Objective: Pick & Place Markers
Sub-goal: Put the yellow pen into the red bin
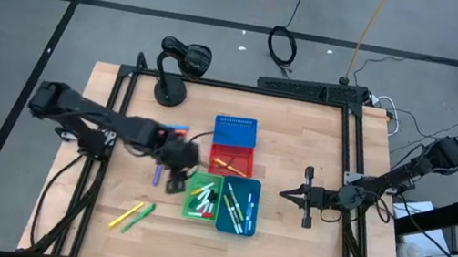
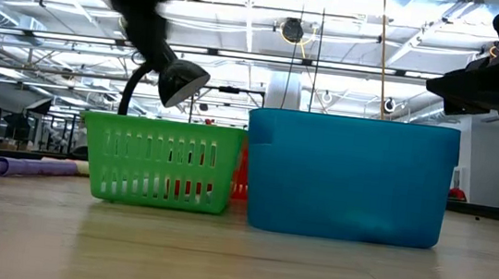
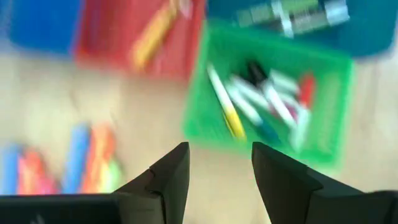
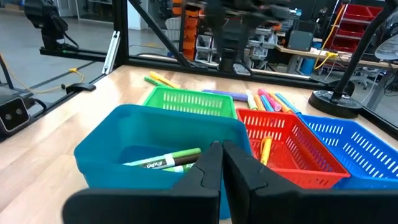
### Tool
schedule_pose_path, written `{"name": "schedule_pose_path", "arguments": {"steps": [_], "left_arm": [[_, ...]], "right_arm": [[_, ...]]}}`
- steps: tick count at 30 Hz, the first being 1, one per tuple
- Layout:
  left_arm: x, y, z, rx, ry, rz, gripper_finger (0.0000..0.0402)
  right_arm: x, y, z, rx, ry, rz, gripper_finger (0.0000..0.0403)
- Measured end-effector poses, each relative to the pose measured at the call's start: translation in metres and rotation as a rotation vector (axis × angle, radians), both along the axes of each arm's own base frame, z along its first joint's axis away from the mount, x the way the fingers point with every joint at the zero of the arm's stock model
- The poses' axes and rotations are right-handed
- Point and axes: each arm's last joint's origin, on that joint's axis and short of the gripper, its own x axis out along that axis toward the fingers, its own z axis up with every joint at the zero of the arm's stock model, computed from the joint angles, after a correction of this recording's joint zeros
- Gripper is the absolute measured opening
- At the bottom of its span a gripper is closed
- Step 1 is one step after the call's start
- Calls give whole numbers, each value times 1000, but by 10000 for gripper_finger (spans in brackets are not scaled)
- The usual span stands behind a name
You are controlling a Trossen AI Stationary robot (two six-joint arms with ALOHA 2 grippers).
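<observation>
Well, markers [image 4: 163, 160] bear unreadable print.

1. The high view looks straight down from far up and sees the whole surface [image 1: 284, 248].
2. The low view sits right on the surface, very close to the green bin [image 2: 159, 162] and the teal bin [image 2: 348, 178], facing the room.
3. The left wrist view looks down into the green bin [image 3: 273, 99] from close.
4. The right wrist view looks across all the bins.
</observation>
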Motion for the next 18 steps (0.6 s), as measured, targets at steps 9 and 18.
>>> {"name": "schedule_pose_path", "arguments": {"steps": [9, 18], "left_arm": [[-60, -76, -5, -55, 254, 133, 177], [-103, -115, -43, -70, 311, 373, 177]], "right_arm": [[0, 0, 0, 0, 2, 0, 0], [0, 0, 0, 1, 2, -1, 0]]}}
